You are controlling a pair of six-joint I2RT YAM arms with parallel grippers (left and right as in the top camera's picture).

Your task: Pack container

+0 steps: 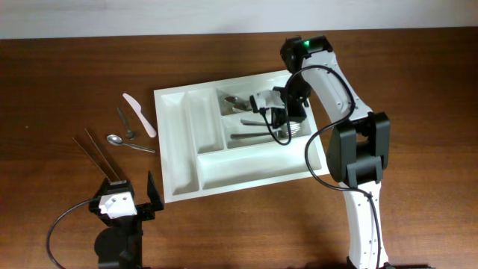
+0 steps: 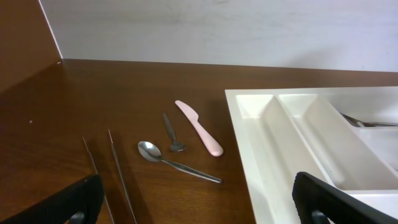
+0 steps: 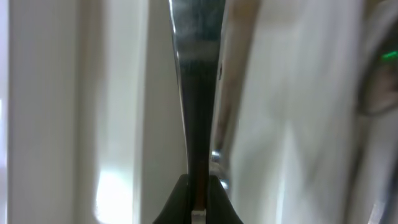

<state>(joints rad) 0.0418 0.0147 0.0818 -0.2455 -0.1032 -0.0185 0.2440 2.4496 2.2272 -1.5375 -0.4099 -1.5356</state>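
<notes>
Dark brown wood forms the bench (image 1: 75, 67), with a pale wall along its far edge. At the middle of it lies the container (image 1: 173, 142), a large white cutlery tray set slightly askew, its long near compartment and the two narrow ones on its left bare. Some metal cutlery (image 1: 250, 119) lies in the far right compartments.

Over those compartments hangs the right arm. Its right pincer (image 3: 198, 186) is clamped on the slim handle of a metal utensil (image 3: 198, 93), which runs straight away from the fingertips in the wrist view. Which kind of utensil it is cannot be told.

Near the tray's front left corner the left pincer (image 2: 198, 202) stands wide and holds nothing.

Left of the tray, on bare wood, lie a pink plastic knife (image 1: 140, 114), a small dark spoon (image 1: 125, 123), a silver spoon (image 1: 127, 143) and two thin metal sticks (image 1: 98, 155) side by side.
</notes>
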